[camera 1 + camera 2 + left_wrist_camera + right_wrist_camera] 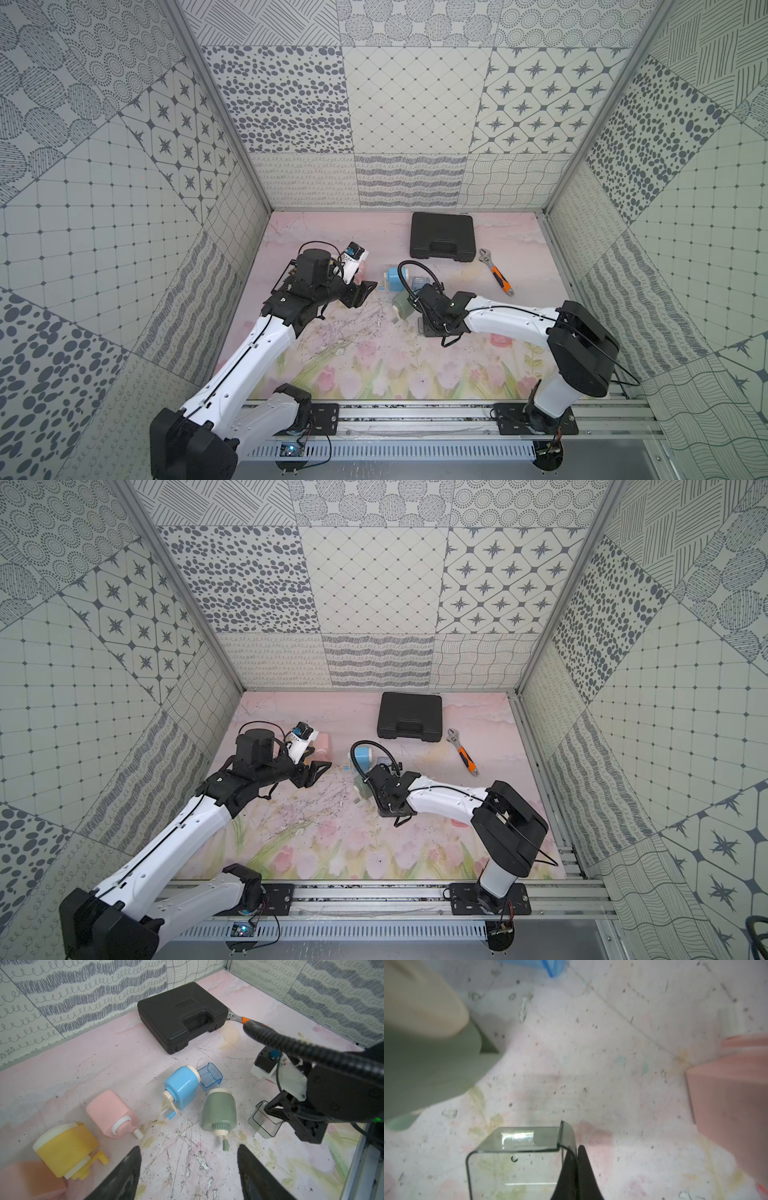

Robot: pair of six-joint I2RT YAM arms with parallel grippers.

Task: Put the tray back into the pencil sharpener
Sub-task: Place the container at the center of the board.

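Note:
A clear grey-green tray (512, 1167) is moving just over the mat, and my right gripper (576, 1153) is shut on its side wall, one finger inside and one outside. The left wrist view shows this tray (264, 1124) beside the green pencil sharpener (219, 1111), which lies on its side a short gap away. In a top view the green sharpener (401, 305) is partly hidden under the right wrist. My left gripper (189, 1147) is open and empty above bare mat, in front of the sharpeners. In both top views the left gripper (365, 291) (320, 769) is to the left of them.
A blue sharpener (180, 1086) lies with its clear blue tray (209, 1076) beside it. A pink sharpener (110, 1113) and a yellow one (62, 1149) lie further left. A black case (442, 237) and a wrench (496, 272) are at the back. A pink box-shaped piece (726, 1095) lies close to the right gripper.

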